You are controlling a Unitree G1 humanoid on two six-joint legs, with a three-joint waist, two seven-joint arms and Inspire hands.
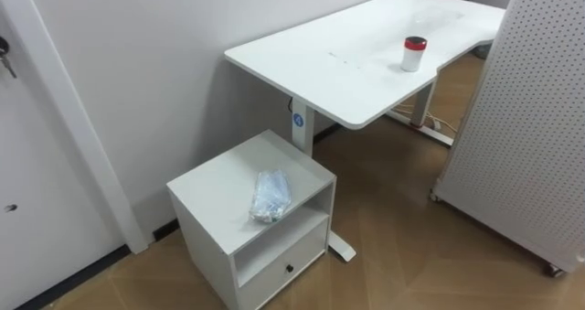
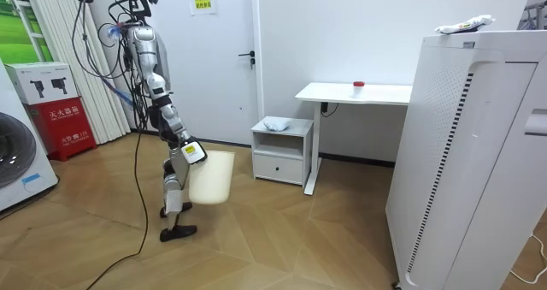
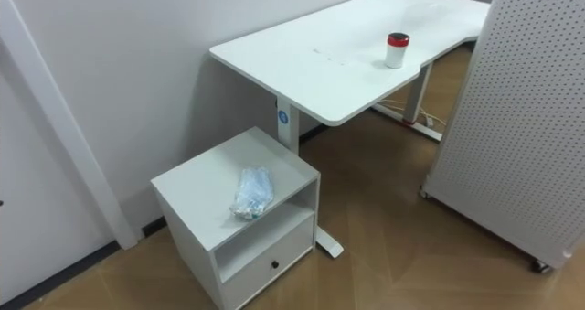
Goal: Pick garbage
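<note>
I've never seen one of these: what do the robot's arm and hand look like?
In the room view the right arm is slim and built of jointed segments. It has a silver-grey shell near the shoulder and darker, black-looking parts lower down. The right hand is dark, with a small pale tag on its back. Finer detail is too small to tell.

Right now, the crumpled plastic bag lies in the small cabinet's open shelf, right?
No: the left eye view shows the crumpled plastic bag lying on top of the small cabinet, above its open shelf.
</note>
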